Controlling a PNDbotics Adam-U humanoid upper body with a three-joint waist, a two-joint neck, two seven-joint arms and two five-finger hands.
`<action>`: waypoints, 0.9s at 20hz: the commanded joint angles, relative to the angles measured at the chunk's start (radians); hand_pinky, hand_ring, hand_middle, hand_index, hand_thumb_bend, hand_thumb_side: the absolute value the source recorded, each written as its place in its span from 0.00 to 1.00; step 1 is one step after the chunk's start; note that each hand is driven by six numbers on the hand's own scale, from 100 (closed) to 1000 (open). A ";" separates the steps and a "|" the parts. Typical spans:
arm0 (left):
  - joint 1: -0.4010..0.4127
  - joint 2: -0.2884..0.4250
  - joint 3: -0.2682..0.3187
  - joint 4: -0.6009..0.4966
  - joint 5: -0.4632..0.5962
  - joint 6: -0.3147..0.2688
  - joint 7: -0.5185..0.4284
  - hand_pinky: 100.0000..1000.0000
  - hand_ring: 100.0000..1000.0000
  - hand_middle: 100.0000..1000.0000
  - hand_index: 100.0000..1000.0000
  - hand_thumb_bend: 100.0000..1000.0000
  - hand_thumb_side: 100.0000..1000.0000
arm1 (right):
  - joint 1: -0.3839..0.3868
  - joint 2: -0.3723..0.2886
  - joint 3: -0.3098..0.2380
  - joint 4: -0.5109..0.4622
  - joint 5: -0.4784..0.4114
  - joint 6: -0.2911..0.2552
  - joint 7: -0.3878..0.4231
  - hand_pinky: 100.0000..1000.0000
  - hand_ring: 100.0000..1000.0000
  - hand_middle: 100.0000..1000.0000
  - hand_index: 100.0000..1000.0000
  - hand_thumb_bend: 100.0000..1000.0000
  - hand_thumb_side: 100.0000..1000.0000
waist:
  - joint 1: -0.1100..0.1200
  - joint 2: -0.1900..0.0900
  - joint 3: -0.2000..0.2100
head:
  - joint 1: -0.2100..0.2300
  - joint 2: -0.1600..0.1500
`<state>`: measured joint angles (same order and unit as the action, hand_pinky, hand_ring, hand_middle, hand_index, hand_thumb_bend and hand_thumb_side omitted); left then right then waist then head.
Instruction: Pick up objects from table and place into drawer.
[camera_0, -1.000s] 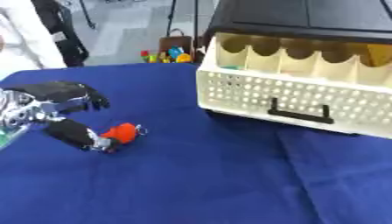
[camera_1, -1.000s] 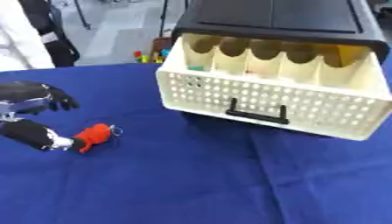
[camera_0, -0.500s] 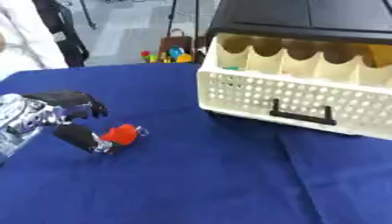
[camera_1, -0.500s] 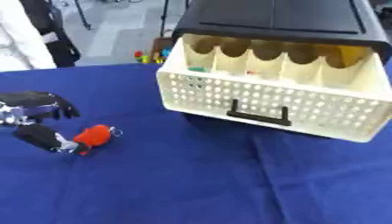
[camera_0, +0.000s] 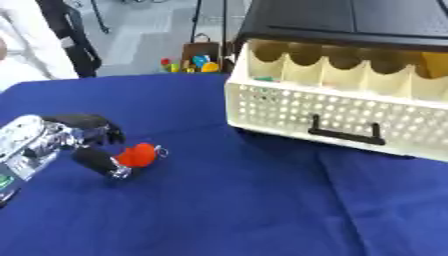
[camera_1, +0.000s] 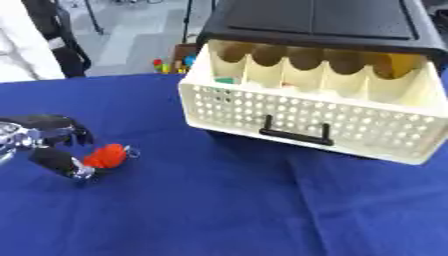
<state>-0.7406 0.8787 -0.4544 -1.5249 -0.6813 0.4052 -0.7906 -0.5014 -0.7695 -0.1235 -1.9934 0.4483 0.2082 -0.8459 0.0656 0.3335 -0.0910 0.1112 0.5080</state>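
A small red object with a metal ring (camera_0: 137, 154) lies on the blue tablecloth at the left. My left hand (camera_0: 68, 138) reaches in from the left edge. Its thumb (camera_0: 94, 162) lies on the cloth against the red object's left side. Its dark fingers (camera_0: 98, 126) arch just behind the object and do not close on it. The cream perforated drawer (camera_1: 308, 118) stands pulled out of a black cabinet (camera_1: 315, 22) at the right. It has a black handle (camera_1: 294, 132) and several scalloped compartments. My right hand shows in neither view.
Blue cloth (camera_0: 227, 205) covers the whole table. Beyond its far edge, colourful toys (camera_0: 188, 63) sit on the floor by a bag. A person in white (camera_0: 31, 47) stands at the far left. A small green thing (camera_1: 225, 80) lies in the drawer's left compartment.
My left hand has moved down and slightly right, fingers lowering toward the cloth. The red object has stayed where it was beside the thumb.
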 joint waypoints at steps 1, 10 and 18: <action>-0.020 0.014 0.005 0.014 -0.013 0.000 0.002 0.58 0.74 0.73 0.84 0.47 0.61 | -0.010 -0.017 -0.009 -0.007 0.008 0.009 -0.008 0.20 0.36 0.31 0.63 0.00 0.85 | -0.004 -0.015 -0.001 | 0.003 -0.010; -0.031 -0.005 0.002 0.054 -0.016 -0.009 0.050 0.54 0.72 0.70 0.81 0.36 0.57 | -0.007 -0.010 -0.012 -0.007 0.011 0.015 -0.011 0.19 0.35 0.31 0.62 0.00 0.85 | -0.002 -0.009 -0.005 | 0.005 -0.014; -0.037 -0.019 -0.005 0.080 -0.009 -0.021 0.046 0.56 0.73 0.74 0.83 0.40 0.57 | -0.005 -0.002 -0.015 -0.007 0.012 0.019 -0.014 0.18 0.35 0.30 0.62 0.00 0.85 | 0.000 -0.003 -0.009 | 0.008 -0.023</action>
<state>-0.7587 0.8414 -0.4657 -1.4440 -0.6916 0.3830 -0.7416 -0.5001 -0.7519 -0.1242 -1.9933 0.4555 0.2162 -0.8504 0.0673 0.3469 -0.0995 0.1162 0.4982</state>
